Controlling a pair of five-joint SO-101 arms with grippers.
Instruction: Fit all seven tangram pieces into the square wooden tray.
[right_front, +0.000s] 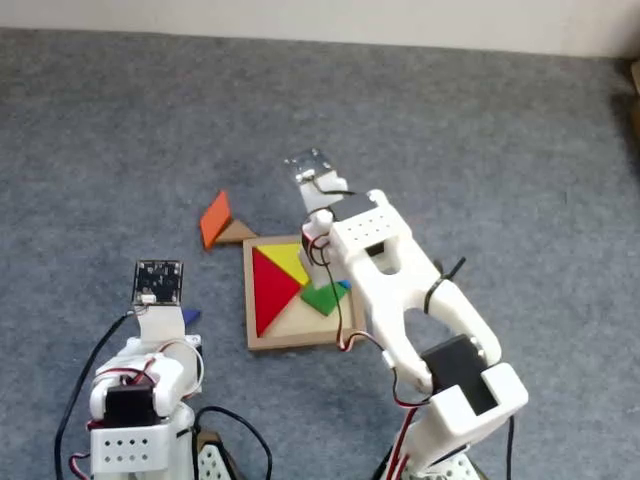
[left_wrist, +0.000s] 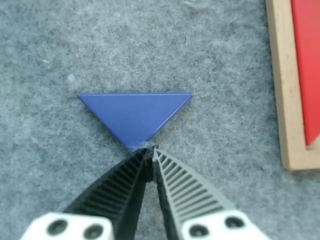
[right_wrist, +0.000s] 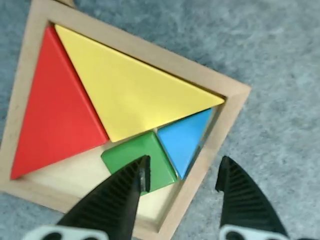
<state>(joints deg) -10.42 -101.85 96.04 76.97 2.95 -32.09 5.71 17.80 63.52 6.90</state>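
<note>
- Wooden tray (right_wrist: 235, 107) lies on the grey table (right_front: 480, 120); inside, red triangle (right_wrist: 55, 115) and yellow triangle (right_wrist: 135, 92) sit edge to edge; green square (right_wrist: 127, 152) and light blue triangle (right_wrist: 185, 140) sit beside them; part of the tray floor is bare.
- Dark blue triangle (left_wrist: 135, 112) lies flat on the table, near the tray's outer edge; left jaws pressed together, tips at one of its corners.
- Right jaws wide, holding nothing; one over the green square, the other outside the tray rim.
- Orange piece (right_front: 214, 218) and brown triangle (right_front: 238, 233) touch, on the table just beyond the tray.
</note>
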